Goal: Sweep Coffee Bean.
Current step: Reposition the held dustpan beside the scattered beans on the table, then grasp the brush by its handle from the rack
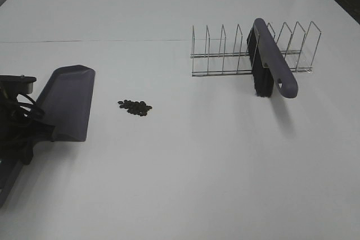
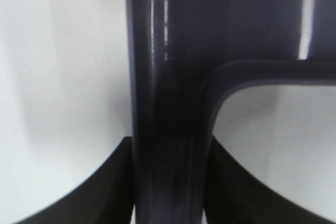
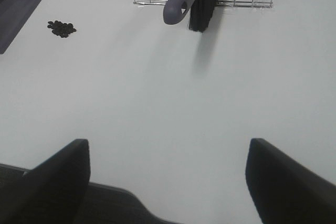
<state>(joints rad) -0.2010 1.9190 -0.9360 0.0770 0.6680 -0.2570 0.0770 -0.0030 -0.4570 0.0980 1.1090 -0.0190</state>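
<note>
Separating dustpan [image 1: 68, 100] edge from coffee bean [image 1: 135, 107]: open table [image 1: 185, 167].

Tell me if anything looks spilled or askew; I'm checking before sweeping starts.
Coffee beans lie spilled in a small cluster on the table beside the dustpan. The brush leans tilted in the wire rack, its handle jutting out over the table.

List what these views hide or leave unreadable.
Coffee beans: too small to count, every view.
Right tool: outside the exterior high view; wrist view shows fingertips only.
Dustpan: handle end cut off by exterior high view's left edge; left wrist view too close.
</note>
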